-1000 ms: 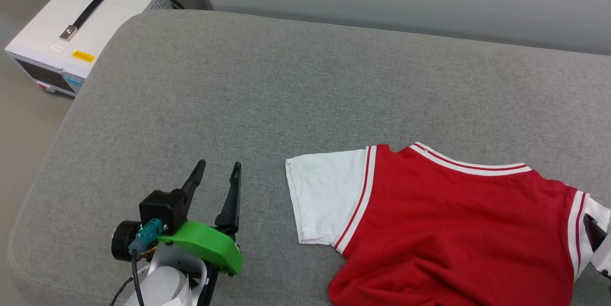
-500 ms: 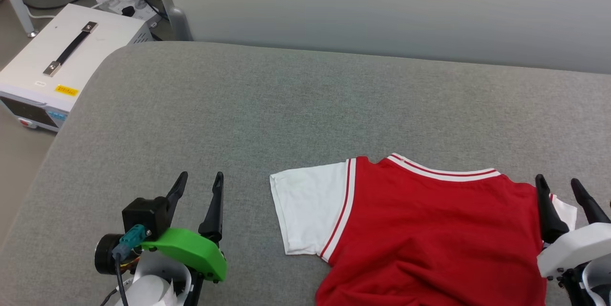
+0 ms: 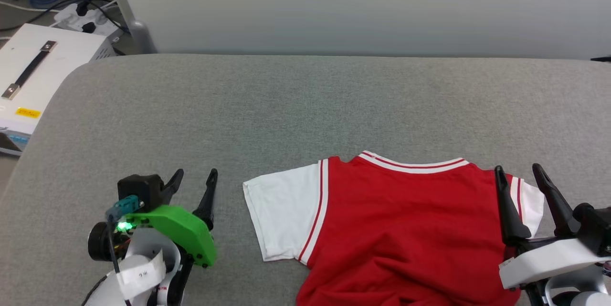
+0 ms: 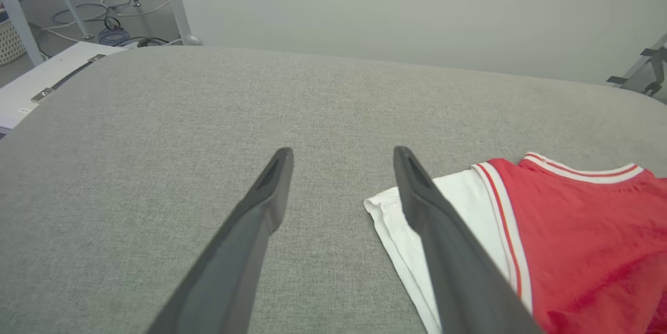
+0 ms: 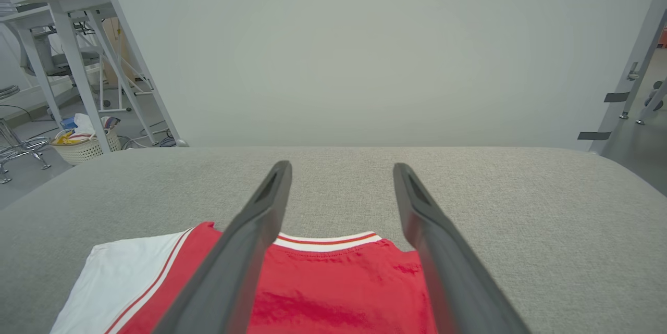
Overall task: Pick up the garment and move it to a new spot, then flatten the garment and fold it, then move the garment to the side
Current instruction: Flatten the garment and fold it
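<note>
My jaws on both arms stand spread wide with nothing between them. In the head view, the left jaws sit over the bare grey surface [image 3: 286,105], just beside the white sleeve [image 3: 281,220] on my left side of the garment [image 3: 405,229] and apart from it. The right jaws are over the garment's opposite shoulder, with one finger [image 3: 507,210] crossing the red cloth next to the other sleeve. The garment lies near my edge of the surface, collar away from me and a plain red face up. It is creased toward the hem, which runs out of frame. A white box with a black handle [image 3: 33,72] stands past the surface's left corner. In the left wrist view, the sleeve's outer edge runs just behind my inner finger [image 4: 448,250], and bare surface lies between the tips. In the right wrist view, the striped collar [image 5: 328,243] lies between my fingers, well short of the tips. I judge the step in hand to be the flattening. To do it well, I should slide the left jaws sideways onto the sleeve seam and settle the right ones on the matching shoulder. Then I should pinch through both layers and draw both sides evenly so the cloth lies without creases.
</note>
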Robot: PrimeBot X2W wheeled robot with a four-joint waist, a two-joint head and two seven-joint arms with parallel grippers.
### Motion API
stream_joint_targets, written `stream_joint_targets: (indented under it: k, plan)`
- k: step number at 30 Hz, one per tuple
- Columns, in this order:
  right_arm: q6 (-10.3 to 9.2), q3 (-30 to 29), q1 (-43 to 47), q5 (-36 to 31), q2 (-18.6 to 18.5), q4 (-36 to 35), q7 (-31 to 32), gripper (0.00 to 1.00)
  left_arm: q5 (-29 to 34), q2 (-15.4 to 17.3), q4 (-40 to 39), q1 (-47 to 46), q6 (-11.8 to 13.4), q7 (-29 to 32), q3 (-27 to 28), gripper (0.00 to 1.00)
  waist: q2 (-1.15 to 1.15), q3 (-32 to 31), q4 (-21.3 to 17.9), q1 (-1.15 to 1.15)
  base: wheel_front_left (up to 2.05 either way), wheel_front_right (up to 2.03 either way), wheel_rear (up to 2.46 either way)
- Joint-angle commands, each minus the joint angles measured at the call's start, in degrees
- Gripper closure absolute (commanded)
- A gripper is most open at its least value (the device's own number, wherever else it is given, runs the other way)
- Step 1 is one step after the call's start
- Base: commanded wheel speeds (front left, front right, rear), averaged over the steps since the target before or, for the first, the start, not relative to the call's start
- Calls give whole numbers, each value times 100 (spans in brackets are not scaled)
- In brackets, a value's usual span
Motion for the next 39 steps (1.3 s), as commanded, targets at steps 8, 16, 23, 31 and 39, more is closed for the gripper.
stream_joint_targets:
  k: [8,16,23,31,39]
  plan:
    - [-2,186,-5,-99,100,-109,-109,0,-330,32,749,-832,-472,1548,-460,0,0,499,-552,0,0,0,0]
    - [-2,251,-114,-40,128,-87,-130,0,-381,94,1402,-1433,-797,2771,-894,0,0,855,-757,0,0,0,0]
    - [-2,267,-218,90,148,1,-162,0,-254,55,1876,-1707,-1138,3673,-1447,0,0,1047,-856,0,0,0,0]
    - [-2,243,-254,263,148,178,-193,0,-178,-61,2079,-1750,-1354,3913,-1798,100,0,1089,-904,0,0,0,0]
    - [-2,-97,-243,601,25,422,-53,0,-113,-5,1791,-1642,-1105,3065,-1539,100,0,857,-724,0,0,0,0]
